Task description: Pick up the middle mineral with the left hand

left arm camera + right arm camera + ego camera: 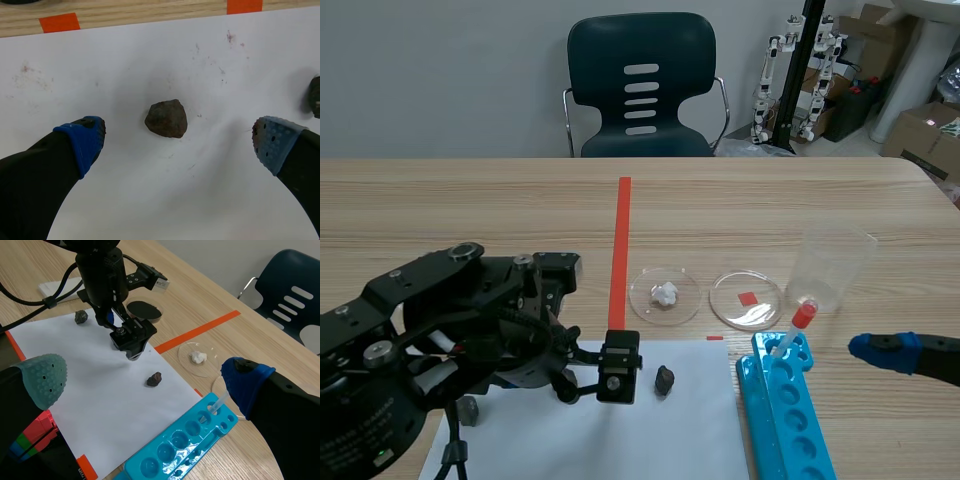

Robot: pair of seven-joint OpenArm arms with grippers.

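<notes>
Left gripper hangs over the white paper sheet, fingers spread wide. We find the middle mineral, a rough brown lump, lying on the sheet between the two blue pads and touching neither. The right-hand mineral shows beside one finger, apart from it. In the scene view the left gripper hides the middle mineral. We note the left-hand mineral near the sheet's left edge.

Right gripper sits well apart beyond the blue tube rack, fingers spread, nothing between them. A red-topped dropper stands in the rack's far end. Past the sheet lie a petri dish holding a white lump, a second petri dish, and a clear beaker.
</notes>
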